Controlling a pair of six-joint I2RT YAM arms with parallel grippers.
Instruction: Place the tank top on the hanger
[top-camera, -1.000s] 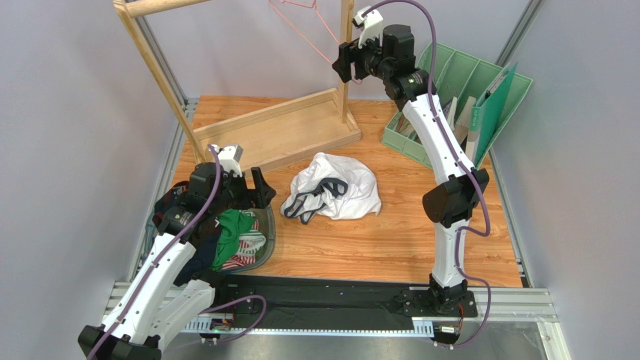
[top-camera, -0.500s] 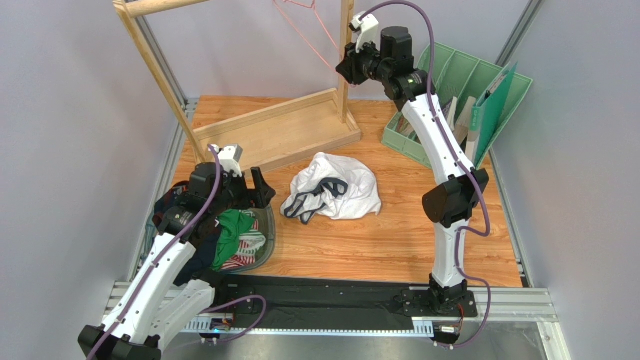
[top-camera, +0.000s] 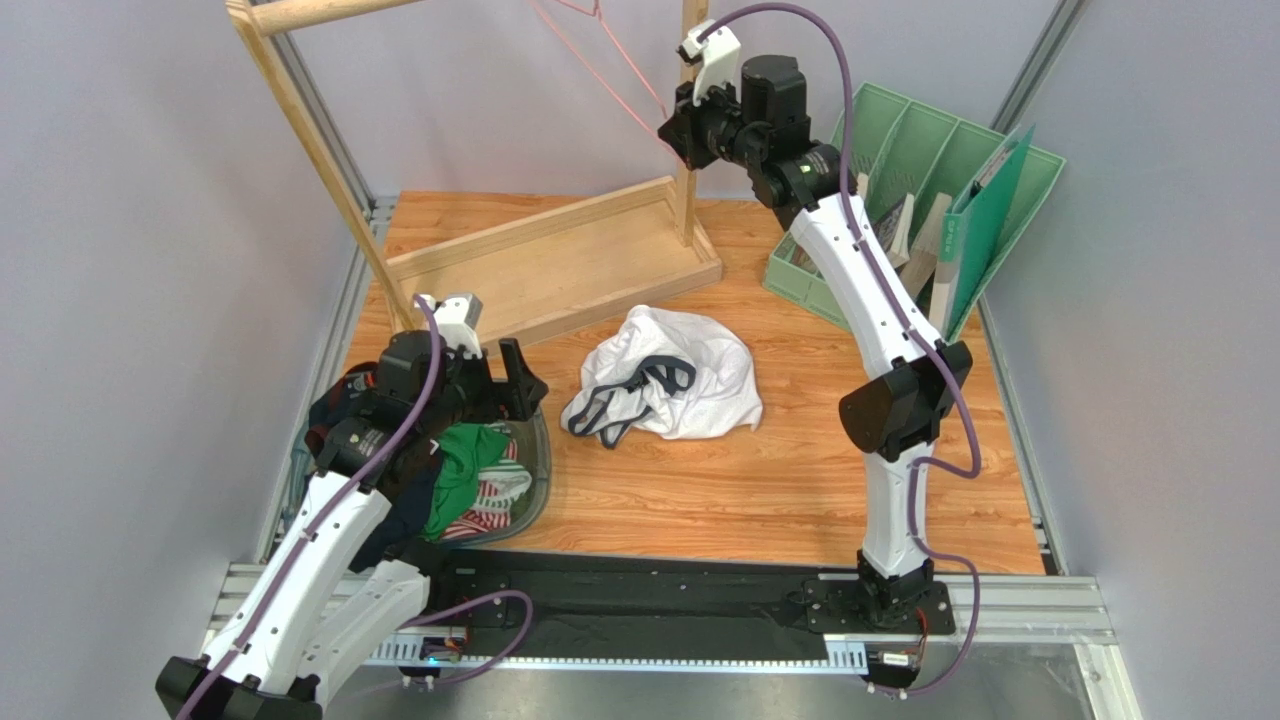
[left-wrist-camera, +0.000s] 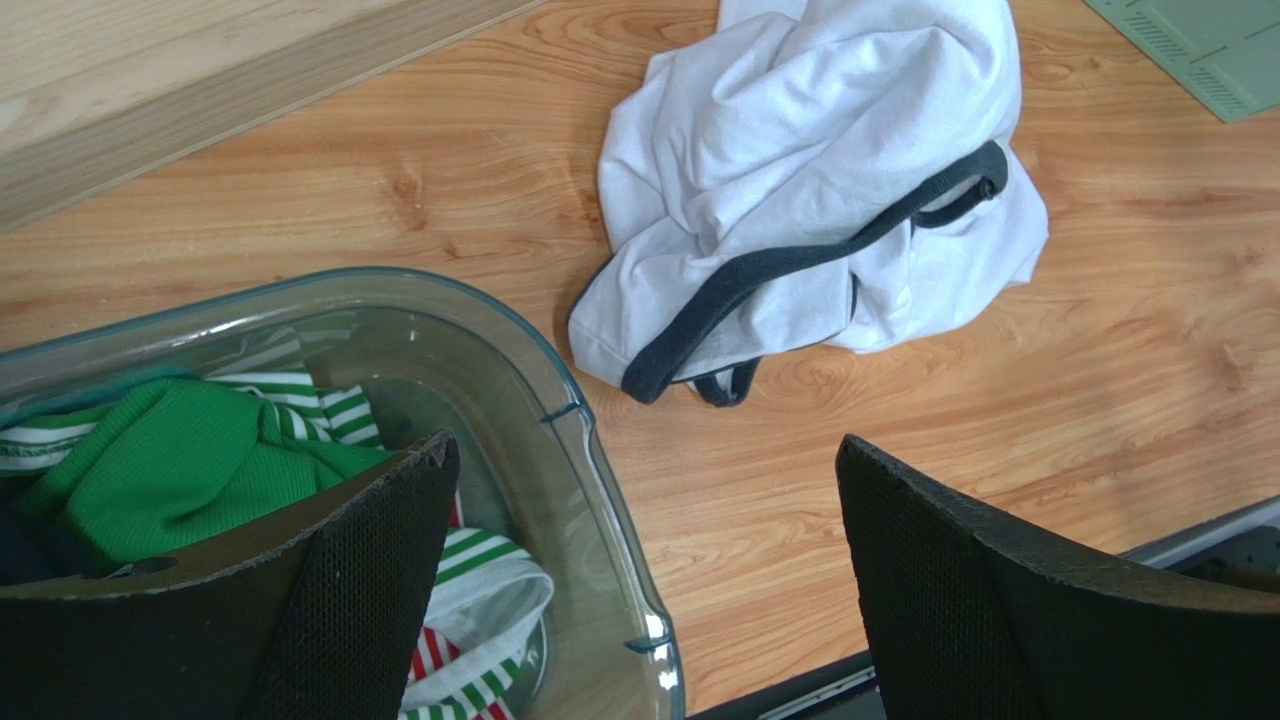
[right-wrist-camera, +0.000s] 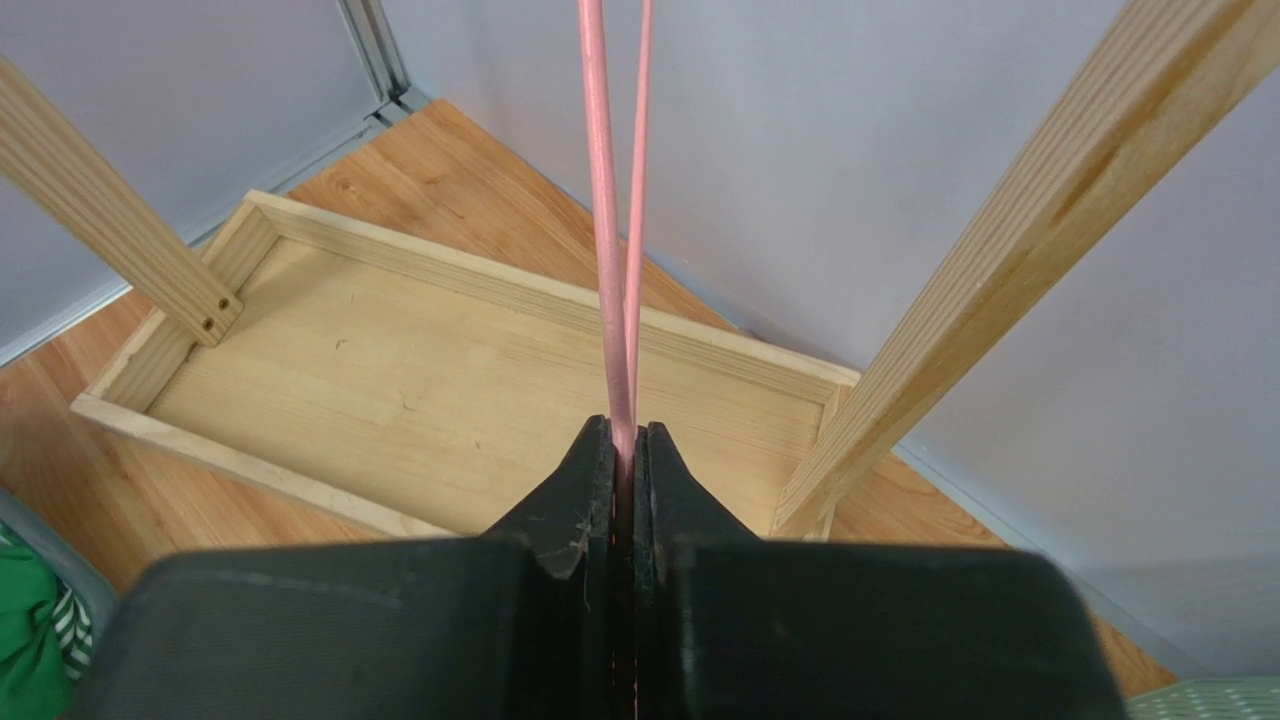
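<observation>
The white tank top (top-camera: 661, 383) with dark trim lies crumpled on the wooden table, between the two arms; in the left wrist view the tank top (left-wrist-camera: 812, 165) is beyond the fingers. The thin pink hanger (top-camera: 609, 75) hangs at the top of the wooden rack. My right gripper (top-camera: 672, 128) is raised beside the rack post. It is shut on the hanger (right-wrist-camera: 601, 225), and the pink wire runs out from between its pressed jaws (right-wrist-camera: 627, 435). My left gripper (top-camera: 508, 387) is open and holds nothing. In its wrist view the left gripper (left-wrist-camera: 646, 450) hovers over the bin's rim.
The wooden rack has a base tray (top-camera: 556, 263) and an upright post (top-camera: 691, 120) close to my right gripper. A clear bin (top-camera: 529, 495) at the left holds green and striped garments (left-wrist-camera: 181, 458). A green organizer (top-camera: 932, 195) stands at the back right.
My right gripper has shut on the hanger's wire and moved slightly to the left. The hanger has shifted with it. The left arm is nearly unmoved.
</observation>
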